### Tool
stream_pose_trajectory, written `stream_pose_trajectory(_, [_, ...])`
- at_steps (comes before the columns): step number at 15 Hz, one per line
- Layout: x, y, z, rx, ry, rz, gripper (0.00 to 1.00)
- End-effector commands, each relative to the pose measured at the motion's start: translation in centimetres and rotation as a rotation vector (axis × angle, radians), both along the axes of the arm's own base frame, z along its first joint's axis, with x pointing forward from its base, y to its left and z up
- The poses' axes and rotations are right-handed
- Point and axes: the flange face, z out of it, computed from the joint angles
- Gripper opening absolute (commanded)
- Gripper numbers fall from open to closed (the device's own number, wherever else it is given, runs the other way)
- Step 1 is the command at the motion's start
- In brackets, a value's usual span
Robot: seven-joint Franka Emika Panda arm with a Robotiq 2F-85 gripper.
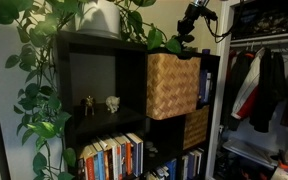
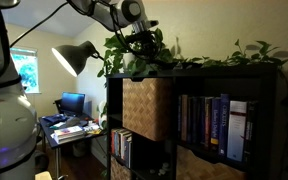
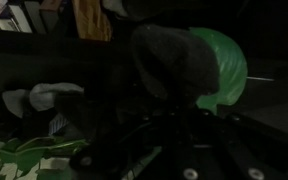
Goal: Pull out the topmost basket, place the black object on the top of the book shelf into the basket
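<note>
The topmost basket (image 1: pixel 172 85), of tan woven wicker, sticks out of the top compartment of the black book shelf (image 1: pixel 74 75); it also shows in an exterior view (image 2: pixel 147 108). My gripper (image 1: pixel 187 37) hangs over the shelf top just above the basket, among plant leaves (image 2: pixel 144 45). The wrist view is very dark. It shows a dark rounded object (image 3: pixel 167 58) in front of a green leaf (image 3: pixel 222 60), just beyond my fingers (image 3: pixel 179 115). The fingers are nearly closed, most likely on something.
A white pot (image 1: pixel 99 18) with a trailing plant stands on the shelf top. Two small figurines (image 1: pixel 100 103) sit in a cube. A darker wicker basket (image 1: pixel 195 127) sits lower down. Books (image 2: pixel 209 120), a lamp (image 2: pixel 79 55) and hanging clothes (image 1: pixel 264 85) are nearby.
</note>
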Motion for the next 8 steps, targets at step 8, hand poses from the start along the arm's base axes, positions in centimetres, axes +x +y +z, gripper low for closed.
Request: stream_pose_trajectory(8, [-5.0, 3.7, -1.2, 0.015, 0.182, -0.081, 0.08])
